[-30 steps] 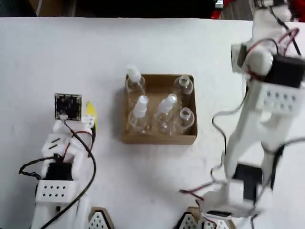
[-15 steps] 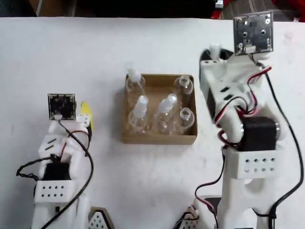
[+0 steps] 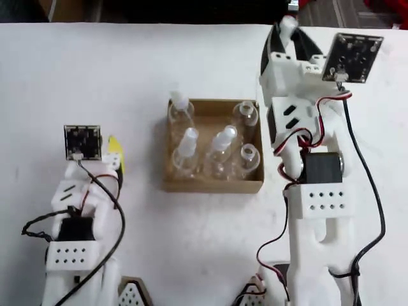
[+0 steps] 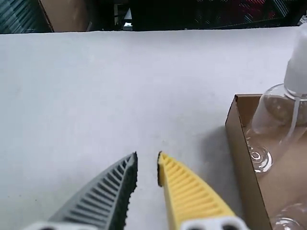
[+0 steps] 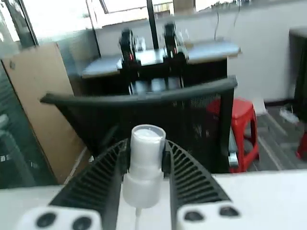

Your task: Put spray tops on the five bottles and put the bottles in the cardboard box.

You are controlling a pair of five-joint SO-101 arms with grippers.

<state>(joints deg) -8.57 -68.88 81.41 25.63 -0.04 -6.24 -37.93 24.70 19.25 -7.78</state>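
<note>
**Status.** The right gripper point(image 5: 146, 143) is clamped on a spray top point(image 5: 143, 167), gripping its collar, and is raised at 1 o'clock from the box point(image 3: 213, 186). All five bottles stand in the box. Three carry tops. The two on its 3 o'clock side, the rear bottle point(image 3: 245, 115) and the front bottle point(image 3: 247, 156), have bare necks. The left gripper point(image 4: 146, 165) sits over the table point(image 3: 95, 76) at 9 o'clock from the box, closed almost fully on nothing.

**Procedure (as judged)**
1. Bring the top over one bare neck, axis vertical.
2. Feed the dip tube point(image 5: 137, 213) into the neck first; a tilt would likely catch it on the rim.
3. Lower straight, press to seat, then release.
4. Stay clear of the capped middle bottle point(image 3: 223, 143) at 9 o'clock from either target; light empty bottles probably tip easily
</note>
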